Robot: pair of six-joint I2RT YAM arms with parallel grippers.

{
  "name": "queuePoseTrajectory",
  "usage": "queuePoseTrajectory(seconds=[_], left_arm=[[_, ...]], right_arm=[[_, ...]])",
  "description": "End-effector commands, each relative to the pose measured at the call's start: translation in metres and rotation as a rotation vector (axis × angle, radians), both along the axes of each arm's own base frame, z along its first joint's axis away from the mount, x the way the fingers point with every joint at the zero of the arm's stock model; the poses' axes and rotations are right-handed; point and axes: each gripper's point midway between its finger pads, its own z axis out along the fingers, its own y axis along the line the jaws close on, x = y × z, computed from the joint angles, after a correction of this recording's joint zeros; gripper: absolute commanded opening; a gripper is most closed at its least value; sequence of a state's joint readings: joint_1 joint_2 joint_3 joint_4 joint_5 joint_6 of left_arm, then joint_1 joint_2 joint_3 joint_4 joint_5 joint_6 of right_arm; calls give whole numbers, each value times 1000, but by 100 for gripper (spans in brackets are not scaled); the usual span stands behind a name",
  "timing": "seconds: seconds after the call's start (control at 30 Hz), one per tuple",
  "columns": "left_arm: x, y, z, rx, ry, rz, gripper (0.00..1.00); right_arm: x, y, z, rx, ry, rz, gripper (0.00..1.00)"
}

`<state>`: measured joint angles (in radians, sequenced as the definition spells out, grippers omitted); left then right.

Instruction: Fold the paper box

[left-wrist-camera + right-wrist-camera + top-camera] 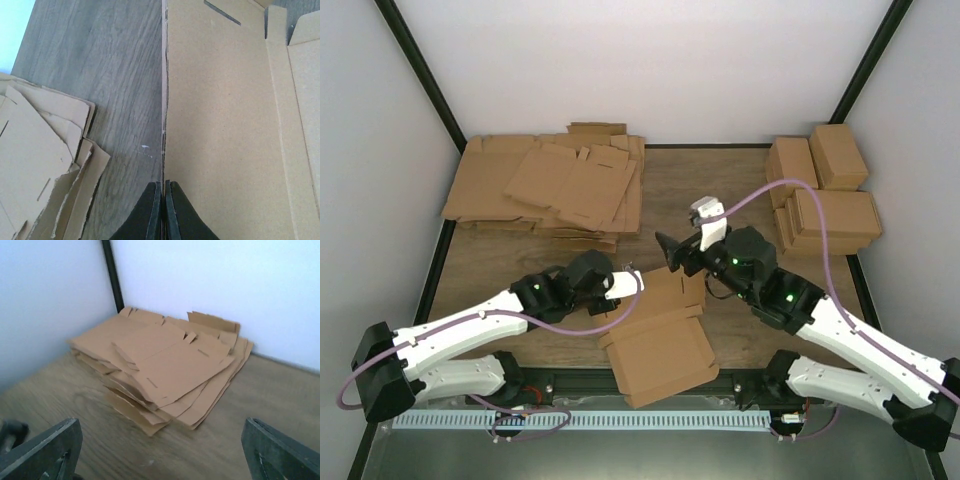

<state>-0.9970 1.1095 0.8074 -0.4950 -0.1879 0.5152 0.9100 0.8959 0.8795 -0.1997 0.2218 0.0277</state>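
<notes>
Item 1. Heap of flat sheets (555,185), far left of the bench (720,185), well apart from the work. It also shows at the lower left of my left wrist view (35,165). Risk: low. I judge it matters only if the box is dragged that way and catches a loose corner.

Item 2. My left pincer (638,284): pressed together, pinching a thin raised edge of the paper box (660,340). At the wrist, the cardboard edge runs straight into the seam between my fingers (163,186). Risk: the bite looks shallow. A pull across the edge could slip it free or crease the panel off its score line.

Item 3. The paper box, centre near edge of the bench, between my two arms. It is largely flat, with panels and slots open to view (225,130) and walls not yet stood up. Risk: with one side only held, it may pivot or slide toward the bench edge.

Item 4. My right pincer (670,255): spread wide, holding nothing and touching nothing I can see. It sits by the box's far edge, and its camera faces the heap (165,360) rather than the box. Risk: closing from here may miss the flap.

Item 5. Folded boxes (825,195), stacked far right and out of the way.
</notes>
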Motion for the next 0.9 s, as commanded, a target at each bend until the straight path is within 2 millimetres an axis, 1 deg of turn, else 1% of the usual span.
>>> queuePoseTrajectory(seconds=[0.0,0.07,0.17,0.3,0.37,0.47,0.6,0.73,0.83,0.87], left_arm=[[2,3,-1,34,-32,7,4],[1,2,-2,40,-37,6,4],[0,2,-1,52,-56,9,4],[-1,3,0,76,-90,19,4],[-2,3,2,87,-109,23,4],[-2,4,3,107,-139,32,4],[-3,5,5,131,-178,41,4],[-5,6,5,143,-199,40,4],[-7,5,9,137,-211,38,4],[-8,5,9,135,-212,35,4]], right_arm=[[4,-32,-12,382,369,-279,89],[-1,-37,-15,451,428,-297,84],[-8,-35,-25,546,536,-304,81],[-14,-27,-46,641,725,-345,73],[-16,-25,-60,680,832,-398,65],[-21,-22,-77,736,956,-460,58],[-24,-20,-91,852,1055,-498,57],[-21,-17,-96,947,1081,-493,57],[-19,-16,-103,981,1102,-517,56],[-18,-16,-107,987,1111,-534,55]])
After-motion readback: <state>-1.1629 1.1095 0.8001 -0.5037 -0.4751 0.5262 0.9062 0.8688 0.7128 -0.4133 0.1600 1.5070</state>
